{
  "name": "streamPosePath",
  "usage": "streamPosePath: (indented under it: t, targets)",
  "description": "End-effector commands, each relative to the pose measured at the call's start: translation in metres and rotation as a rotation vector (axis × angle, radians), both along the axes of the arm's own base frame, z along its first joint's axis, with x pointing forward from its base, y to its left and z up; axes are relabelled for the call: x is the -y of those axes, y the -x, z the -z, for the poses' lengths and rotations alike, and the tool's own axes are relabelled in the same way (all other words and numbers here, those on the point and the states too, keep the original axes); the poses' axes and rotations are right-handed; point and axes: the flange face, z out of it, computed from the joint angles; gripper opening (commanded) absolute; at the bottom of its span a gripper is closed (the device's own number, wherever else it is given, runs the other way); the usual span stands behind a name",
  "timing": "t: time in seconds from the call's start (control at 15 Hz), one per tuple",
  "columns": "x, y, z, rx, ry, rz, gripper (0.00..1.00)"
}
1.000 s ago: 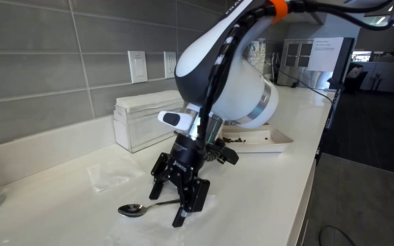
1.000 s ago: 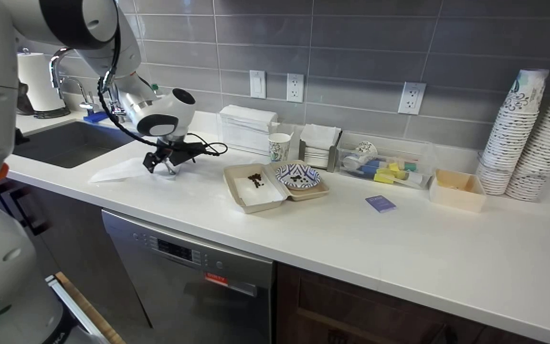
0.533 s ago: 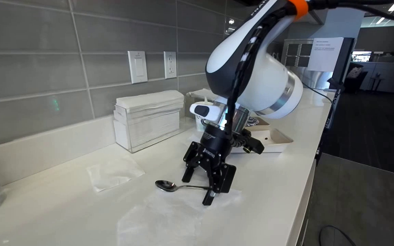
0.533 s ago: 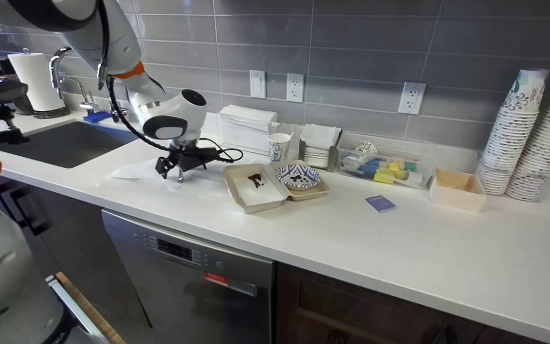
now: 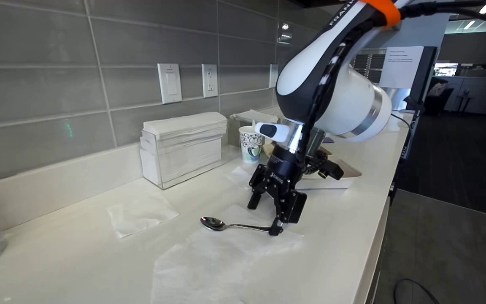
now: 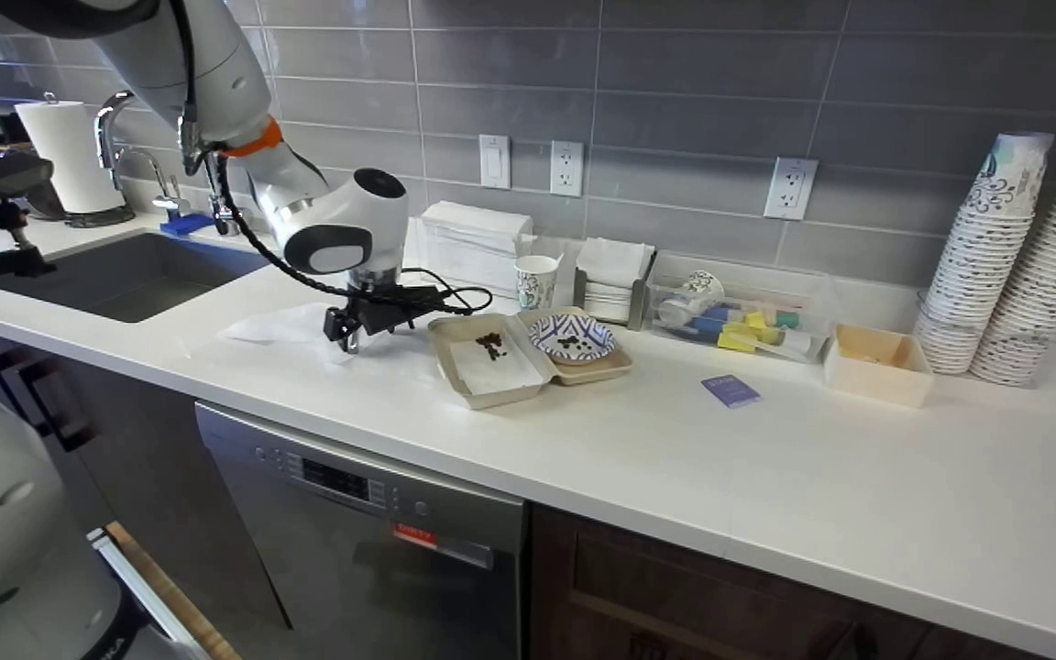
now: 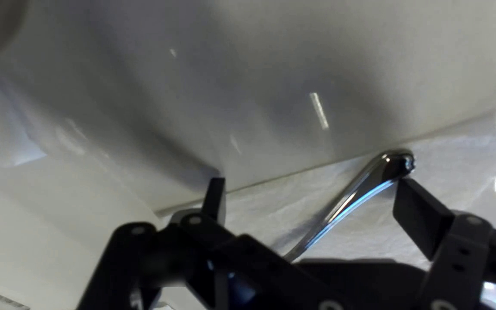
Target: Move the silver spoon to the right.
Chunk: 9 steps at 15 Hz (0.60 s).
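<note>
The silver spoon (image 5: 213, 223) lies on a thin white napkin (image 5: 209, 261) on the counter in an exterior view. Its bowl points away from my gripper (image 5: 264, 219), and its handle runs to the gripper's nearer fingertip. In the wrist view the handle (image 7: 338, 211) slants between the wide-apart jaws of my gripper (image 7: 310, 185). The handle's end is at the right fingertip, touching or very close; I cannot tell which. The bowl is hidden in the wrist view. My gripper is open, low over the counter. In an exterior view my gripper (image 6: 345, 339) shows small, and the spoon cannot be made out.
A napkin box (image 5: 188, 147) and a paper cup (image 5: 250, 145) stand along the wall. An open takeout container (image 6: 496, 371) with a patterned bowl (image 6: 572, 335) is beyond the gripper. Another napkin (image 5: 141, 213) lies flat. A purple packet (image 6: 731, 390) and a sink (image 6: 152, 275) also show.
My gripper has moved along the counter towards the takeout container, away from the sink. The spoon and the napkin under it have shifted the same way, with less movement in the last half second.
</note>
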Motion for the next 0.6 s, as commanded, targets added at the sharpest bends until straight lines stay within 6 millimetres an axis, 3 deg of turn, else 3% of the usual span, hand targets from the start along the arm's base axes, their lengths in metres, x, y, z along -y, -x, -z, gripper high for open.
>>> streamPosePath:
  t: [0.0, 0.27, 0.53]
  targets:
    - [-0.005, 0.006, -0.01, 0.018, -0.002, 0.027, 1.0]
    - [-0.015, 0.008, -0.027, 0.025, -0.026, 0.052, 1.0]
    - [-0.029, 0.005, -0.031, 0.01, -0.052, 0.118, 1.0]
